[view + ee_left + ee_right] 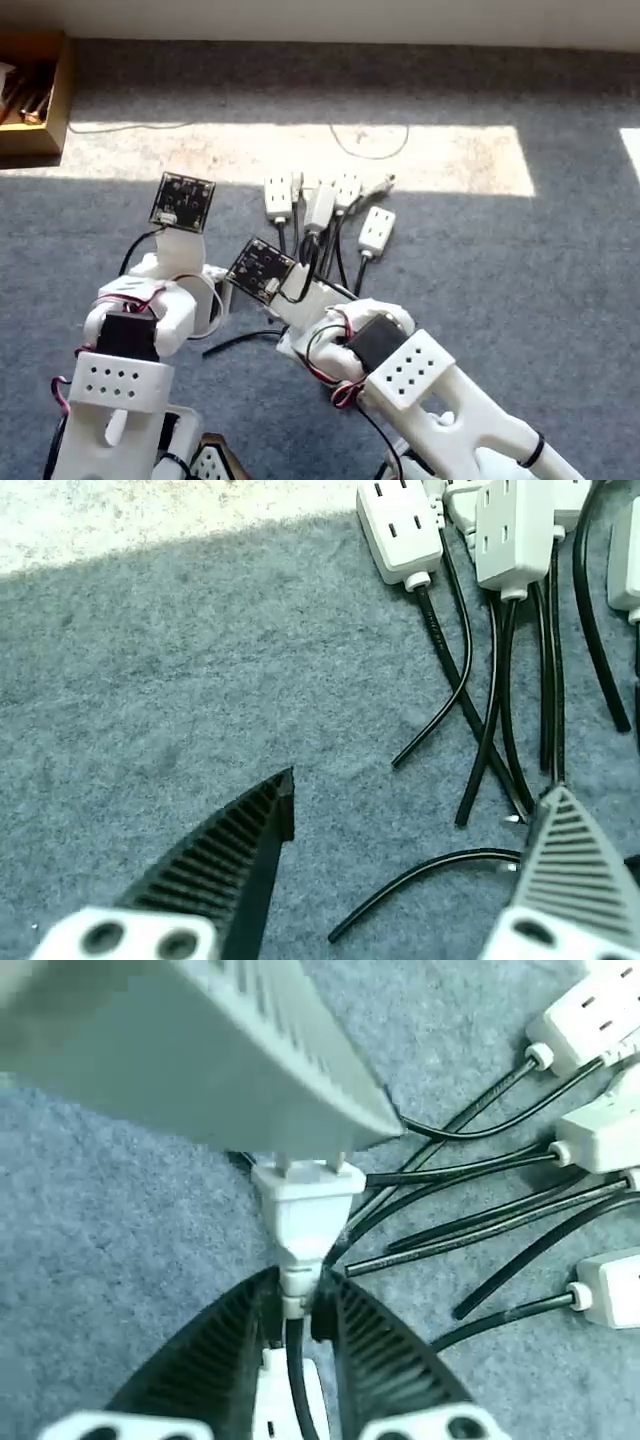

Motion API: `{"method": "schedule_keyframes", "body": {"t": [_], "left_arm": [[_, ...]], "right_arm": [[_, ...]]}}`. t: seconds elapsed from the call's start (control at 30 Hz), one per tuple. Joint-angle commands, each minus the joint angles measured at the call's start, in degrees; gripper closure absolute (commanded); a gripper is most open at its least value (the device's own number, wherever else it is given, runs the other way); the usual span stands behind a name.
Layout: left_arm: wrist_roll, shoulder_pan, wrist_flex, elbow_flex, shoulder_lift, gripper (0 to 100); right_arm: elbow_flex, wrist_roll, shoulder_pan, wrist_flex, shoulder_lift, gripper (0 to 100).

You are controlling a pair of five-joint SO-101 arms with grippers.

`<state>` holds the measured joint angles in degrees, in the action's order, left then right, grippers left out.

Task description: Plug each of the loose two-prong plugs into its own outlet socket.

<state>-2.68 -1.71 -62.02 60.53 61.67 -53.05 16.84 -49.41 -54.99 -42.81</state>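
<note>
Hovering my left gripper spread wide over the carpet, near loose black cords, holding nothing. My right gripper pinches a white two-prong plug at its neck, prongs pointing at my left gripper's finger. Not seated yet, I'd say. The sockets lie beyond.

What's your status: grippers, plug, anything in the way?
Left gripper open over grey carpet. Right gripper shut on white two-prong plug, prongs exposed by the left gripper's finger. Loose black cords crossing nearby.
</note>
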Motion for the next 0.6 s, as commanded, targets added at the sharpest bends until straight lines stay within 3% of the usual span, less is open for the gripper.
{"method": "schedule_keyframes", "body": {"t": [0.0,0.27,0.57], "left_arm": [[-0.4,-0.9,2.7,2.4,0.6,65],[-2.5,-0.7,3.2,5.4,0.9,65],[-2.5,0.0,4.0,5.6,0.9,65]], "right_arm": [[8.6,-0.9,-0.5,-5.1,-2.4,99.3],[20.0,-1.9,0.2,-14.5,-1.9,99.3],[21.4,-1.8,1.7,-16.1,-1.9,99.3]]}}
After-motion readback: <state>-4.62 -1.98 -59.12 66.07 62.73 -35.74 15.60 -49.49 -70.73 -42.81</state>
